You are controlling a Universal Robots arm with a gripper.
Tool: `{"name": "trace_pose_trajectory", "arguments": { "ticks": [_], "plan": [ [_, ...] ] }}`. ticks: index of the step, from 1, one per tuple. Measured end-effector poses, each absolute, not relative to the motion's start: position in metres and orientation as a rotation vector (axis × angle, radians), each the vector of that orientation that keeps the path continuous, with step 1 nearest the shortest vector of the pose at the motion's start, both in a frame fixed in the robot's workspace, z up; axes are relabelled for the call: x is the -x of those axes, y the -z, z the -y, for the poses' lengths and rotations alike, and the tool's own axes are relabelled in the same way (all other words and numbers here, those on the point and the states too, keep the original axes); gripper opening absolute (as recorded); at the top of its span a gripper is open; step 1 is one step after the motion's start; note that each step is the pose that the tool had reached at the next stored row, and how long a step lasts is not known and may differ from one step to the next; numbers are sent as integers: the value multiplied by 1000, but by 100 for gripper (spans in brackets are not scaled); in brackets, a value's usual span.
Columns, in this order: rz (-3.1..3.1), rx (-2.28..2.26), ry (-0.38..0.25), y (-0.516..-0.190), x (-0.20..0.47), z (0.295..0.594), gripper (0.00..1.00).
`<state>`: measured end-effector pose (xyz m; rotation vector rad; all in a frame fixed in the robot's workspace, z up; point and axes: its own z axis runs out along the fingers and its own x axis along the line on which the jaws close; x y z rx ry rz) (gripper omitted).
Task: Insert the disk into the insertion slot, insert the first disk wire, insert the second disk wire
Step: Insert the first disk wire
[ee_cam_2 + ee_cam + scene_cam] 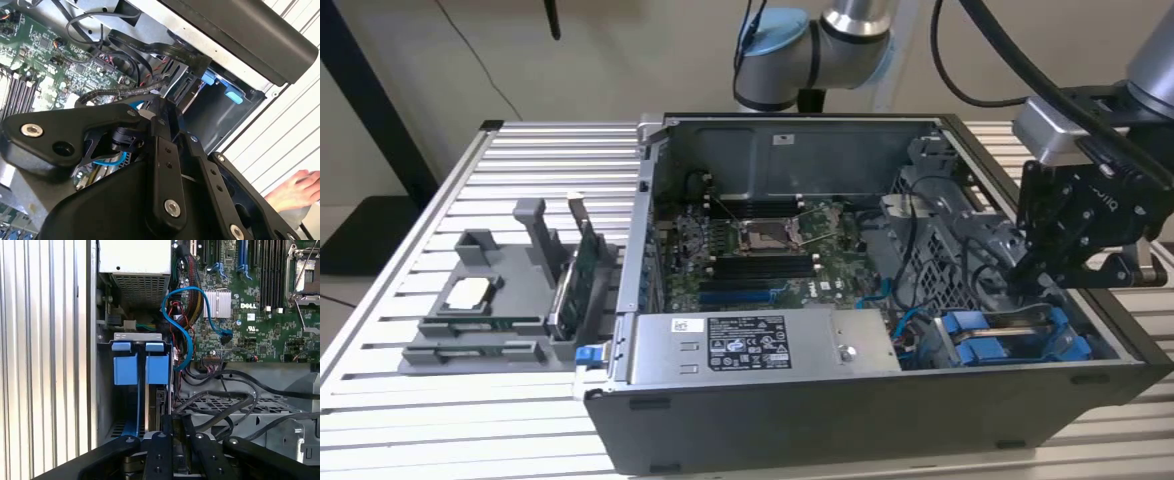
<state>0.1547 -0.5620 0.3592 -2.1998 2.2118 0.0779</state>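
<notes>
Hovering over the case (854,420) at its near corner on the exterior view's right, the tool (1047,282) points down into the drive bay. In both wrist views its jaws sit drawn close together (173,422) (159,107). We cannot tell whether anything is pinched between them.

Disk (156,369): directly below and ahead of the tool. It stands on edge in its blue carrier and looks already seated in the insertion slot (106,390). In the exterior view the carrier (981,335) lies along the case's near wall. Its long axis runs from the silver box (747,345) toward that same corner. We judge that the tool is over the end away from the blue pull tabs, and that the disk's edge runs straight out from the tool toward those tabs. That lengthwise alignment is the relation that matters here.

Slot: its perforated wall (937,262) is just beside the tool, on the motherboard (761,250) side.

Wires: a blue wire (189,342) loops from the board down beside the carrier. Black wires (225,390) cross the cage top near the tool, and one (120,91) passes just by the tool's tip. We cannot tell which of them is a disk wire, or whether any is plugged in.

Beyond the case is the slatted desk (520,150). A person's hand (297,187) rests on it, well apart from the tool.
</notes>
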Motion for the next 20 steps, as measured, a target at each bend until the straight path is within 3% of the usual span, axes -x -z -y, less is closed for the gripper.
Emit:
{"name": "trace_pose_trajectory", "arguments": {
  "ticks": [20],
  "plan": [
    [-2213, 2201, -83, -352, -161, 569, 19]
  ]
}}
